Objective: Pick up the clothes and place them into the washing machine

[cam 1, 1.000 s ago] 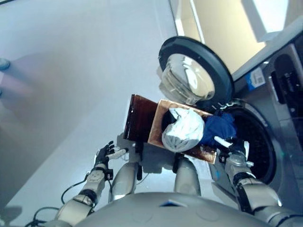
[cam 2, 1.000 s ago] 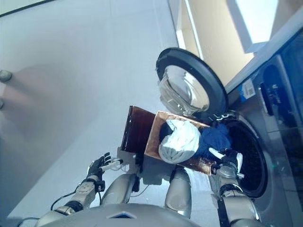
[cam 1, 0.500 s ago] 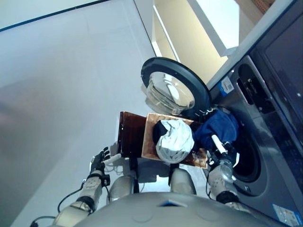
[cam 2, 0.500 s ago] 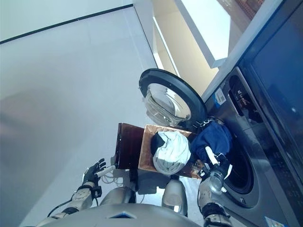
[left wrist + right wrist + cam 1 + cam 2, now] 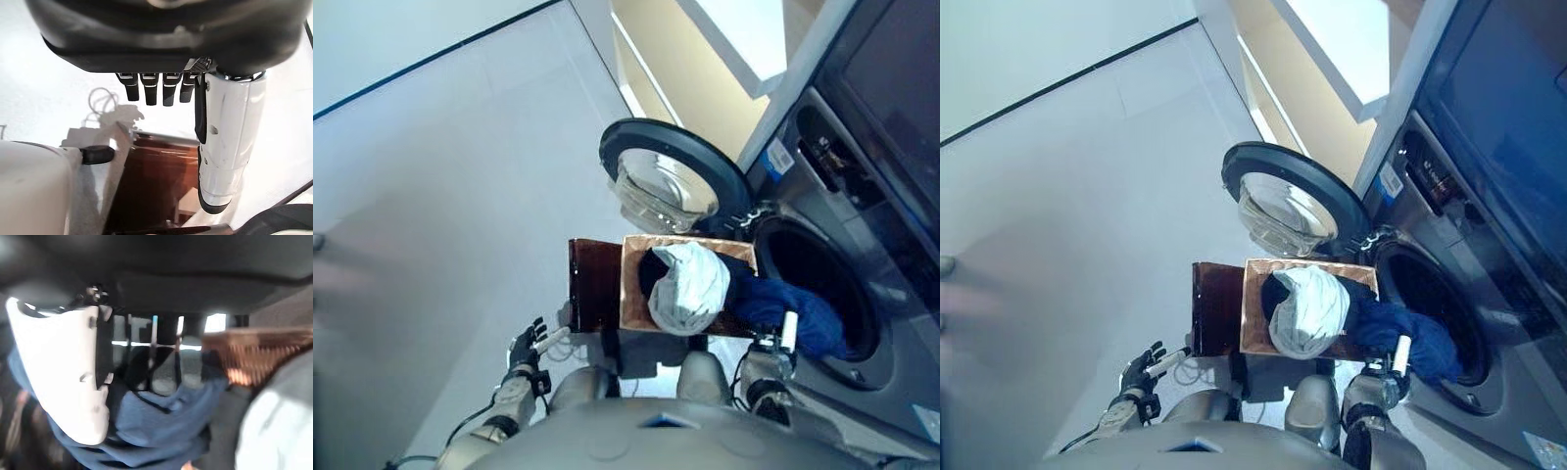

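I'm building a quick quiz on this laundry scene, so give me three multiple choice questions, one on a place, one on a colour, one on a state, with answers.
1. Where does the blue garment lie?
A. from the basket into the washing machine drum
B. on the floor
C. over the door

2. What colour is the garment left on top of the basket?
A. red
B. white-grey
C. green

3. How is the washing machine door?
A. shut
B. removed
C. swung open

Answers: 1 A, it stretches across the drum's rim; 2 B, the pale bundle shows it; 3 C, it stands aside of the opening.
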### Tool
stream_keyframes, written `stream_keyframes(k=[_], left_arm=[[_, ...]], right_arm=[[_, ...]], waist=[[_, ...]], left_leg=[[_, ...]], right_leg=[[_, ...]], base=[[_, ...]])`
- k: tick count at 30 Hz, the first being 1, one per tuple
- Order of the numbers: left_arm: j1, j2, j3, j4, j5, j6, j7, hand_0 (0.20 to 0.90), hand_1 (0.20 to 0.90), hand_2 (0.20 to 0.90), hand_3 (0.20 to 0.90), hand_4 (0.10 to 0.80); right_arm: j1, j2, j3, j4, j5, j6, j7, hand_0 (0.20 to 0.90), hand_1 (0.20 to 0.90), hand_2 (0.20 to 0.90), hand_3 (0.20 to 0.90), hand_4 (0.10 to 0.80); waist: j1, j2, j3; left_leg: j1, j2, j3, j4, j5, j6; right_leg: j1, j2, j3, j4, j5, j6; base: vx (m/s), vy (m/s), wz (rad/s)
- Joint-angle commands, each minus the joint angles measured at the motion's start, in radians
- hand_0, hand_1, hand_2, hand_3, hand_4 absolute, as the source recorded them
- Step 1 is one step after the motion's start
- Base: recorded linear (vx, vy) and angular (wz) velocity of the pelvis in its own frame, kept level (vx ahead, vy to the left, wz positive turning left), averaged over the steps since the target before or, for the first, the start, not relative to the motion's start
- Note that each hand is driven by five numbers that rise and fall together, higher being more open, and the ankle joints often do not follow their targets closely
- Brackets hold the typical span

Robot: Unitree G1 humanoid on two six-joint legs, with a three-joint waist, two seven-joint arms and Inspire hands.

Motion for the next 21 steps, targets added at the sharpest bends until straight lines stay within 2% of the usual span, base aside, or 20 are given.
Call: stream_keyframes(k=[1,9,15,21], left_arm=[[-0.07,0.018,-0.023,0.008,-0.007,-0.036,0.005,0.9,0.9,0.9,0.9,0.8],[-0.071,0.008,-0.053,0.001,0.005,-0.037,-0.001,0.9,0.9,0.9,0.9,0.8],[-0.086,0.019,-0.08,-0.031,0.016,-0.042,0.001,0.9,0.9,0.9,0.9,0.8],[-0.102,0.027,-0.117,-0.094,0.014,-0.047,0.012,0.9,0.9,0.9,0.9,0.8]], right_arm=[[-0.115,-0.093,-0.081,0.009,0.025,-0.093,-0.033,0.2,0.2,0.2,0.2,0.3],[-0.179,-0.208,-0.106,0.006,-0.012,-0.093,-0.05,0.2,0.2,0.2,0.2,0.3],[-0.275,-0.339,-0.09,0.003,-0.054,-0.095,-0.089,0.2,0.2,0.2,0.2,0.3],[-0.373,-0.435,-0.142,-0.034,-0.02,-0.158,-0.141,0.2,0.2,0.2,0.2,0.3]], waist=[[0.025,-0.036,0.046],[0.038,-0.002,0.051],[0.054,0.014,0.058],[0.06,0.037,0.069]], left_leg=[[0.019,0.039,-0.024,0.026,-0.071,-0.126],[0.009,0.036,-0.02,0.012,-0.064,-0.13],[-0.014,0.039,-0.021,0.006,-0.051,-0.139],[-0.039,0.043,-0.03,-0.002,-0.036,-0.149]], right_leg=[[0.009,-0.098,-0.001,-0.145,0.135,0.03],[-0.011,-0.099,0.006,-0.148,0.137,0.029],[-0.037,-0.093,0.005,-0.143,0.137,0.025],[-0.072,-0.085,0.015,-0.121,0.123,0.016]], base=[[-0.002,0.019,-0.04],[0.002,-0.006,-0.05],[-0.005,-0.017,0.01],[0.001,-0.003,0.01]])
